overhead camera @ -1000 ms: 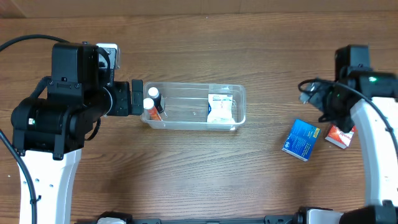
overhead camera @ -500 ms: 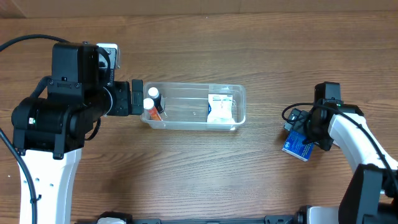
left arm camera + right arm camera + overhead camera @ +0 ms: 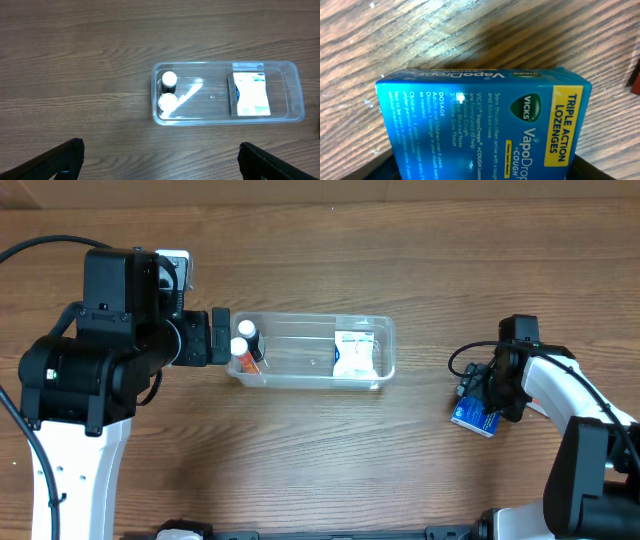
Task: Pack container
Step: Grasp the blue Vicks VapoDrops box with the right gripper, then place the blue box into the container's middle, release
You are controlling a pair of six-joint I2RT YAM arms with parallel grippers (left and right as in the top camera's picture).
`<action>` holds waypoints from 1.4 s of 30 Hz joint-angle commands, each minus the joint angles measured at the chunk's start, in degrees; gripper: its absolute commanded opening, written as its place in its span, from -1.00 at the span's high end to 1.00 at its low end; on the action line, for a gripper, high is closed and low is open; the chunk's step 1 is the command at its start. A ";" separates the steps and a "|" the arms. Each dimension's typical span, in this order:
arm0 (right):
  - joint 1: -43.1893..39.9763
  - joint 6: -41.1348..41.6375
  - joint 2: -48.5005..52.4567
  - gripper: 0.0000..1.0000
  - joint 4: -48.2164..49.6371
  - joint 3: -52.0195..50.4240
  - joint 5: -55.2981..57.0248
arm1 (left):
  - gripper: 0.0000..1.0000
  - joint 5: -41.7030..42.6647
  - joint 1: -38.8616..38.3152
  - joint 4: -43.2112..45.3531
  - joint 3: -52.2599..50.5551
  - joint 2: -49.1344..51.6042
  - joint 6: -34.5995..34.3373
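While the clear, round-cornered plastic container [image 3: 300, 346] sits centrally on the wood-grain tabletop [image 3: 330, 465], the left end effector [image 3: 165, 161] stands apart, and the right end effector [image 3: 489, 394], over a glossy blue carton [image 3: 485, 120], cannot be told.

Overhead, the right claw [image 3: 488, 402] hides most of the blue box [image 3: 468, 419]; its grip cannot be told.

Work surface: wooden table [image 3: 300, 470], brown, with the grain running left to right. Three items rest directly on it. The container [image 3: 310, 384] is a clear rectangular tub near the centre, long side along the grain. The blue lozenge box [image 3: 470, 418] lies well apart to the right, label face up.
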 commanded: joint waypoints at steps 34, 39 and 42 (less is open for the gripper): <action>46.25 22.49 15.45 -0.29 -1.95 39.76 -0.13 | -1.00 -0.66 0.44 -0.63 0.24 0.33 0.68; 46.25 22.71 19.78 -0.30 -2.01 39.69 -0.22 | -1.00 -0.66 0.44 -0.61 0.24 0.33 0.68; 46.25 22.69 20.20 -0.31 -1.99 39.50 -0.39 | -1.00 -0.66 0.44 -0.61 0.24 0.33 0.68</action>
